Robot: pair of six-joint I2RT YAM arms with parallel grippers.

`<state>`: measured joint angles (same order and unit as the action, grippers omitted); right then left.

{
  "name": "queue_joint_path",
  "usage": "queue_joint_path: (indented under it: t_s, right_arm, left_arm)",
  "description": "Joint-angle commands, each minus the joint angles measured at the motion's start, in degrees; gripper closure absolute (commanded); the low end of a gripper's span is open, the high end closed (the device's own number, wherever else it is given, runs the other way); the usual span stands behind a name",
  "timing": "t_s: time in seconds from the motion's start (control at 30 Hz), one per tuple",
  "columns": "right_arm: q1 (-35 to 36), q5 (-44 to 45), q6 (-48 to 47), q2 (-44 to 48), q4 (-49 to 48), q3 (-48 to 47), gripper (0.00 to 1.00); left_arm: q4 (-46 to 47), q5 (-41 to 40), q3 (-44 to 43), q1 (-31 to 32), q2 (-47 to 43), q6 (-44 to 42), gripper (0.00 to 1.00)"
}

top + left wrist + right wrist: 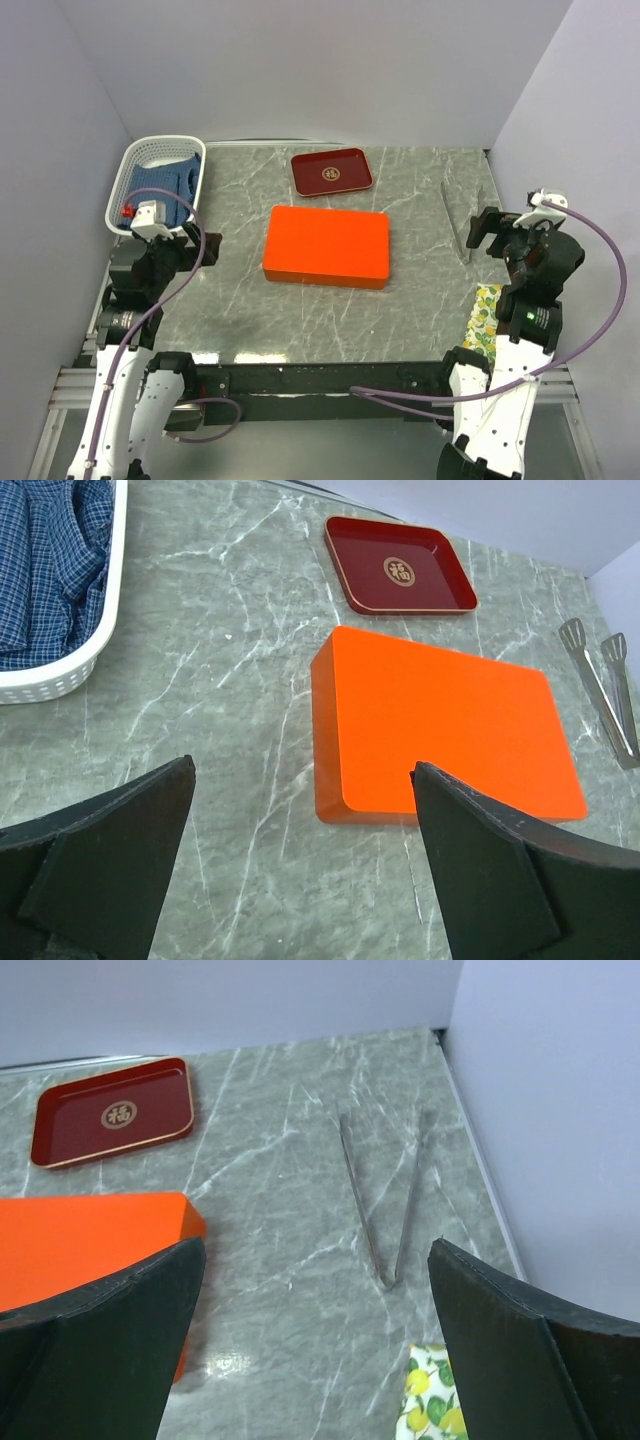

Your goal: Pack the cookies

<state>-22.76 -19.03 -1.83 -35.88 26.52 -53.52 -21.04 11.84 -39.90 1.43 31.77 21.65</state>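
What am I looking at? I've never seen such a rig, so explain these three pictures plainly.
Two robot arms, left and right, are bolted at the near edge of a grey marble-patterned table. One picture looks down from above; the other two come from cameras on each wrist, showing that arm's own dark fingers. On the table lie a flat closed orange rectangular box, a dark red lacquer tray, metal tongs, a white plastic basket holding blue checked cloth, and a lemon-patterned sheet. The left gripper and right gripper are both open and hold nothing. No cookies show.
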Motion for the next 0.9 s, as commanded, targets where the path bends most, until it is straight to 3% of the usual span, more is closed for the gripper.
queue_joint_path:
  t_s: [0.0,0.5,0.87]
  right_arm:
    - [-0.26,5.48,4.1,2.21,0.2,1.22,0.0]
    - [-0.18,14.71,12.1,4.42,1.86,0.34,0.0]
    - [-0.18,15.25,12.11,4.94,-0.33,1.66,0.0]
  left_arm:
    - [2.05,-0.23,-0.35,0.15,-1.71,-1.17,0.04]
    - [2.05,-1.55,0.26,1.38,-5.75,-1.26,0.04]
    - [1.35,-3.4,-0.18,1.38,-4.7,-1.52,0.04]
